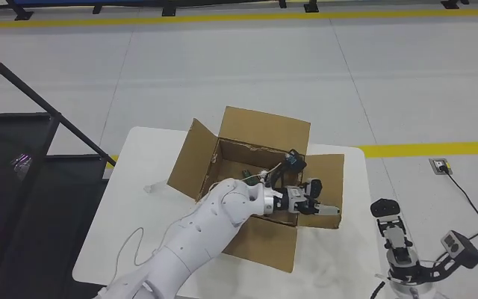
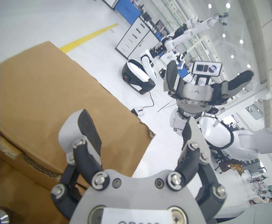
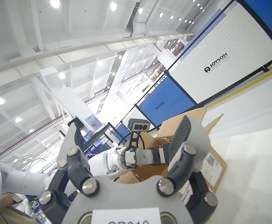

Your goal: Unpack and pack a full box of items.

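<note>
I work in a big robotics lab hall, more factory floor than room. The pale glossy floor [image 1: 224, 67] runs wide around my white table [image 1: 127, 224] and is marked off by yellow lines [image 1: 418, 149]. Overhead, a high ceiling [image 3: 31, 31] of white beams carries rows of round lamps [image 3: 55, 3]. Blue and white pegboard partitions [image 3: 223, 63] fence off bays. A metal drawer cabinet [image 2: 132, 40] stands farther off, and another white wheeled robot [image 2: 138, 73] stands near a cabled floor socket [image 1: 439, 166].
</note>
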Motion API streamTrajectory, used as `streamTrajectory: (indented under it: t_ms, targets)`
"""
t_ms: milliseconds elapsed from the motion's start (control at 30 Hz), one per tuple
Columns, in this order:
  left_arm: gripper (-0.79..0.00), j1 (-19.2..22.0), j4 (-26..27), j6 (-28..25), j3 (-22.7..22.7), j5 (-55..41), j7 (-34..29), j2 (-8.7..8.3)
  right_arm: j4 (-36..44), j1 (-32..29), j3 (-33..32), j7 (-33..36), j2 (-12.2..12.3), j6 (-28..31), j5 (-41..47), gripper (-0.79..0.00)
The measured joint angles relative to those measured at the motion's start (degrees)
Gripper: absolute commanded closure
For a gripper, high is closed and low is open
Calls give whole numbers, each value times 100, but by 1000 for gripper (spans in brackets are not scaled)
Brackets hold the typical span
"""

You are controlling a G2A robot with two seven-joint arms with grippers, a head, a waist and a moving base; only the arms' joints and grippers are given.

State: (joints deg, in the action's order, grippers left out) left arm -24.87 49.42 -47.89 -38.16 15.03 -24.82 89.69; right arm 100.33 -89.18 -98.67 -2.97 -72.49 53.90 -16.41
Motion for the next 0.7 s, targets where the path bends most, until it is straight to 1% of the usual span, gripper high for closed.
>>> streamTrajectory:
  t_ms: [67,167,200,267,300,367,400,500,533,633,700]
  targets:
    - [-785,-115,323,-73,-293,84,1,-147,81,116,2,50,4,-103,-60,-785]
    - [-785,-443,1077,-55,-913,171,-139,-436,294,322,-1,153,14,-305,-234,-785]
    - [-785,-626,1459,6,-1207,197,-233,-558,422,410,-2,206,18,-418,-354,-785]
    - [-785,-959,2103,146,-1676,227,-413,-738,655,548,30,320,23,-624,-589,-785]
    - [-785,-1207,2561,252,-1997,256,-547,-850,820,644,85,431,27,-761,-753,-785]
    - [-785,-1603,3258,410,-2495,327,-719,-1001,1044,814,225,675,36,-976,-980,-785]
    - [-785,-1867,3698,500,-2833,378,-803,-1089,1160,962,352,895,43,-1156,-1125,-785]
    - [-785,-2456,4597,663,-3631,443,-911,-1259,1271,1446,783,1537,51,-1702,-1468,-785]
    - [-785,-2605,4803,691,-3851,466,-922,-1300,1246,1618,943,1737,50,-1862,-1551,-785]
    - [-785,-3011,5256,735,-4585,624,-846,-1414,991,2275,1515,2463,34,-2455,-1972,-785]
    - [-785,-3223,5382,737,-4993,678,-757,-1469,764,2689,1875,2871,13,-2839,-2322,-785]
